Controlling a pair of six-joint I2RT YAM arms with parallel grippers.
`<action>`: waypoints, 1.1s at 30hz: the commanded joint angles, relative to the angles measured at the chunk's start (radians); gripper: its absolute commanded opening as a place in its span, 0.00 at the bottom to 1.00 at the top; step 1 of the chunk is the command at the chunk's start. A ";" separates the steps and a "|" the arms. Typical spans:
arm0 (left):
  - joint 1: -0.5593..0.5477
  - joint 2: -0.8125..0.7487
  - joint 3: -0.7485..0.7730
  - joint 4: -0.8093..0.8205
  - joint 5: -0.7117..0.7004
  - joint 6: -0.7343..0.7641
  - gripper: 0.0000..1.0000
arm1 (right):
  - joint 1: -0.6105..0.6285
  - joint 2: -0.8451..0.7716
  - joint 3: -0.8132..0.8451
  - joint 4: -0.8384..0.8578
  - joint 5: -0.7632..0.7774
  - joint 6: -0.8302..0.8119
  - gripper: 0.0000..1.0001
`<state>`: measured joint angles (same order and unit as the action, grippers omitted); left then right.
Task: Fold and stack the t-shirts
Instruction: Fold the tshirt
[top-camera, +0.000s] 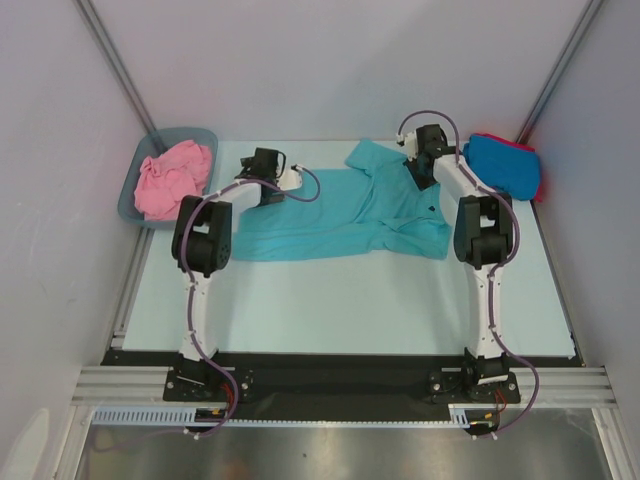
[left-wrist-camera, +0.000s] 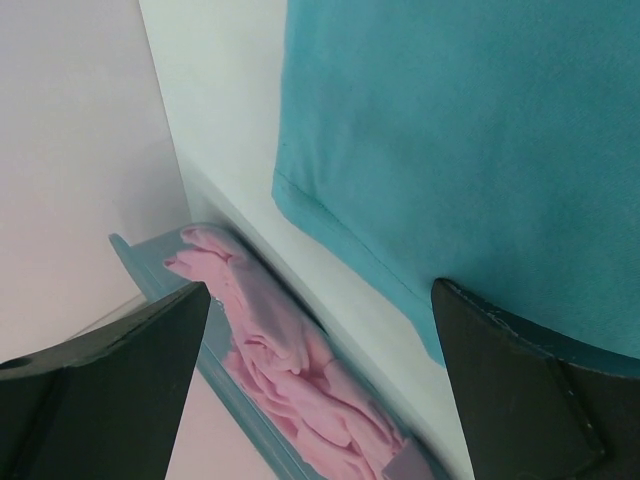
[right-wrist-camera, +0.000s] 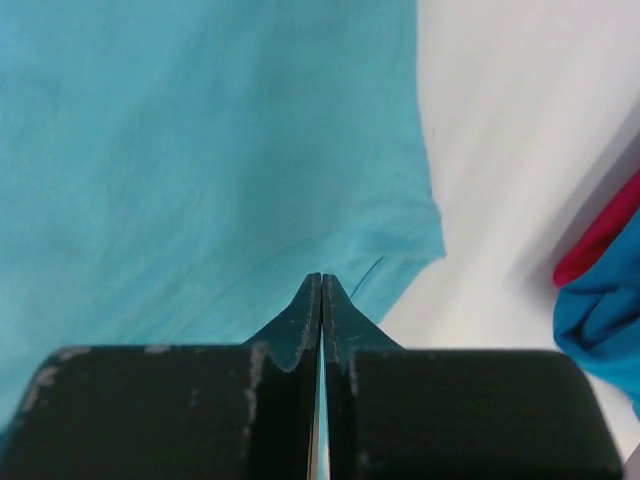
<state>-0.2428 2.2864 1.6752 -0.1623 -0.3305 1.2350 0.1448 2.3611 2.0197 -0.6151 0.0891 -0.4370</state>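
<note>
The teal t-shirt (top-camera: 345, 212) lies spread across the middle of the table, its right side rumpled. My left gripper (top-camera: 256, 166) is open and empty, over the shirt's far left hem corner (left-wrist-camera: 450, 130); its jaws stand wide apart (left-wrist-camera: 320, 290). My right gripper (top-camera: 416, 170) is shut at the shirt's far right shoulder. Its tips (right-wrist-camera: 321, 278) are pressed together and creases in the cloth run to them. The pink t-shirt (top-camera: 172, 178) is bunched in the tub. The bright blue t-shirt (top-camera: 503, 163) lies on the red one (top-camera: 533, 172) at the back right.
The grey-blue plastic tub (top-camera: 128, 198) stands at the back left corner, against the left wall; its rim shows in the left wrist view (left-wrist-camera: 150, 275). The blue (right-wrist-camera: 600, 310) and red (right-wrist-camera: 600, 235) shirts lie just right of my right gripper. Walls enclose three sides of the table.
</note>
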 joint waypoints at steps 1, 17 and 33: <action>-0.001 0.036 0.023 0.004 -0.027 0.027 1.00 | 0.009 0.065 0.086 0.038 0.049 0.008 0.00; 0.023 0.097 0.011 0.041 -0.159 0.161 1.00 | -0.043 0.149 0.085 0.118 0.126 -0.068 0.00; 0.059 0.134 0.015 0.052 -0.234 0.221 1.00 | -0.163 0.078 -0.041 0.155 0.163 -0.112 0.01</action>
<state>-0.2016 2.3661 1.6852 -0.0547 -0.5533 1.4574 0.0128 2.4496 2.0109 -0.3893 0.2024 -0.5312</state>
